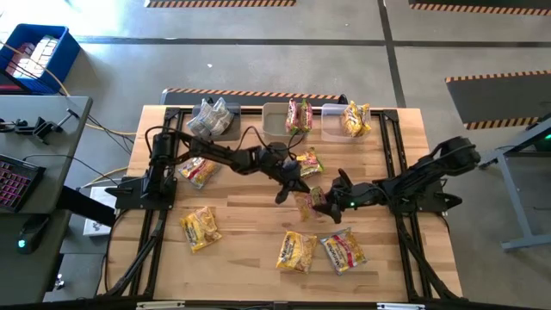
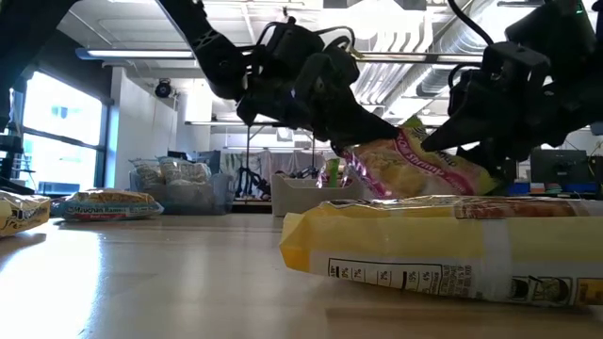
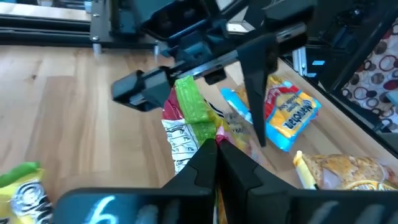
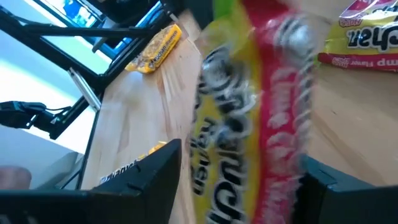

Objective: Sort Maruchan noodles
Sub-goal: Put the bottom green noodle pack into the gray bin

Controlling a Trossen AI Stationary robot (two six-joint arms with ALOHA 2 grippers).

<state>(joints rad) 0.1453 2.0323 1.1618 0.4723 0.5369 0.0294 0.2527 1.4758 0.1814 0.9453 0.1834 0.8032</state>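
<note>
**A:** What's the setting?

**B:** A pale wooden tabletop (image 1: pixel 250 232) on a grey concrete floor (image 1: pixel 284 65) marked with striped hazard tape. A blue crate (image 1: pixel 36 53) sits on that floor off the far left corner, and a desk (image 1: pixel 34 164) stands beside the left edge. Three bins line the far edge: the left bin (image 1: pixel 213 120) holds silvery packets, the middle bin (image 1: pixel 288 119) two red-and-green packets, the right bin (image 1: pixel 344 120) a yellow one.

**A:** And the hands?

**B:** Both meet over the middle of the tabletop. The left hand (image 3: pixel 214 146) is pressed together, pinching the end of one packet (image 2: pixel 415 160). The right hand (image 4: pixel 239 180) is about half open with its fingers either side of that same packet (in its wrist view the wrapper runs right between them); whether they press it, I cannot tell.

**A:** How does that packet look?

**B:** Yellow and crinkly, with a red band and a green end, lifted off the wood and tilted between the two hands.

**A:** The others?

**B:** Loose packets lie flat: one (image 1: pixel 198 170) near the left arm's base, one (image 1: pixel 200 228) toward the near left, two (image 1: pixel 295 251) (image 1: pixel 343 250) side by side near the front, another (image 1: pixel 308 162) just beyond the hands.
</note>
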